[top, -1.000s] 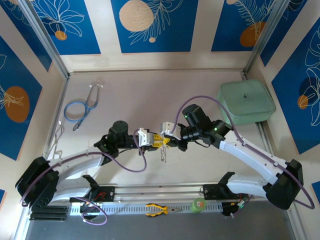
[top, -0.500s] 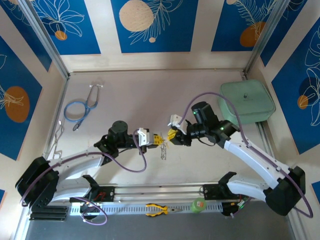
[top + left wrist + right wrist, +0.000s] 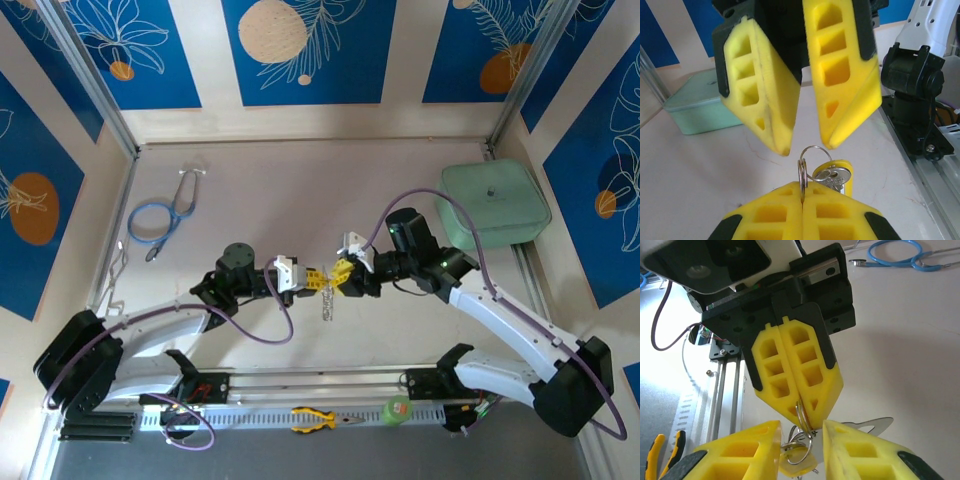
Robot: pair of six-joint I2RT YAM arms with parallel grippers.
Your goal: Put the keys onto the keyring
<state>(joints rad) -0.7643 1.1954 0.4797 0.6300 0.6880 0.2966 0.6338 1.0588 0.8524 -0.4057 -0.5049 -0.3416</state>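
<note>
yellow-handled pliers [image 3: 318, 420], one pair, and one green tape roll [image 3: 397, 408] lie nearest, on the rail by the arm bases. past them, above the bench [image 3: 300, 200], the left tool [image 3: 802, 200] is clamped together on a silver ring of the keyring [image 3: 801, 170]. one yellow-headed key [image 3: 837, 175] hangs from that ring. the right tool [image 3: 806, 147] faces it, jaws apart either side of the ring, gripping nothing. i cannot pick out the green key. ring and key look light, stiff and slick, so the plastic head seems the surest place to pinch. farthest: one blue stethoscope [image 3: 160, 215], one mint lidded box [image 3: 495, 205].
</note>
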